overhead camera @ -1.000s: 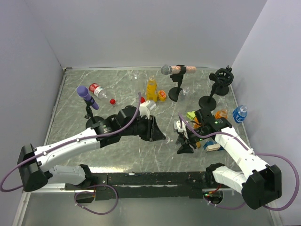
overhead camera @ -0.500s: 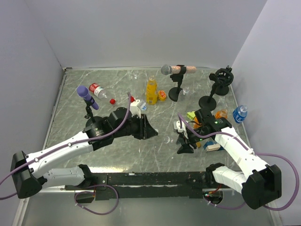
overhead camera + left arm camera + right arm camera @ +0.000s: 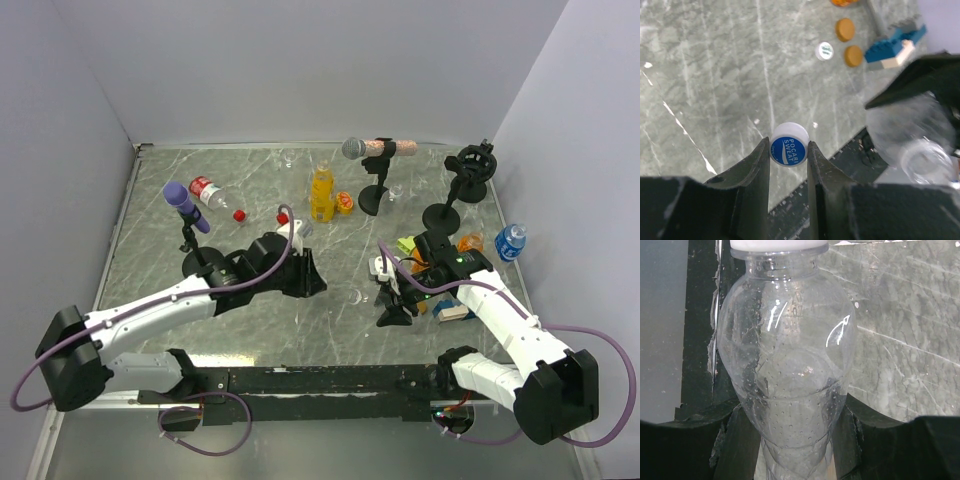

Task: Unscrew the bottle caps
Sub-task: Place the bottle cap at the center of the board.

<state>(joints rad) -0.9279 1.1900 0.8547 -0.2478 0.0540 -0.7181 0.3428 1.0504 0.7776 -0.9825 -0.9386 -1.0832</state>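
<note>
Marble-patterned grey worktop [image 3: 250, 168], pale walls on three sides.

- Left end effector [image 3: 788, 156]: fingers drawn almost together, pinching a blue-and-white Pocari Sweat cap [image 3: 789, 148] by its rim. The cap is lifted clear of the worktop, near the centre.
- Right end effector [image 3: 792, 440]: partly closed around the lower body of a clear bottle [image 3: 790, 360], right of centre. A white band [image 3: 779, 245] sits at the bottle's neck.
- Small clear round piece [image 3: 355, 297]: above the worktop between the two end effectors. It is the open mouth of the held clear bottle.
- Yellow-orange juice bottle [image 3: 321, 192]: upright, back centre. The grey-headed microphone stand [image 3: 372, 150] is just to its right.
- Red-labelled bottle [image 3: 206, 190]: lying on its side, back left, with a loose red cap [image 3: 239, 214] near it. The purple-headed microphone stand [image 3: 185, 207] rises between this bottle and the left arm.
- Small blue-labelled bottle [image 3: 511, 241]: against the right wall.
- Black clamp stand [image 3: 468, 172]: back right.
- Coloured building blocks [image 3: 440, 250]: heaped just behind the right end effector.
- Left wrist view, beyond the held cap: a white cap with a green mark [image 3: 825, 50], one brown disc [image 3: 844, 29], a second brown disc [image 3: 854, 55] and a blue-and-white block [image 3: 892, 46], all close together.
</note>
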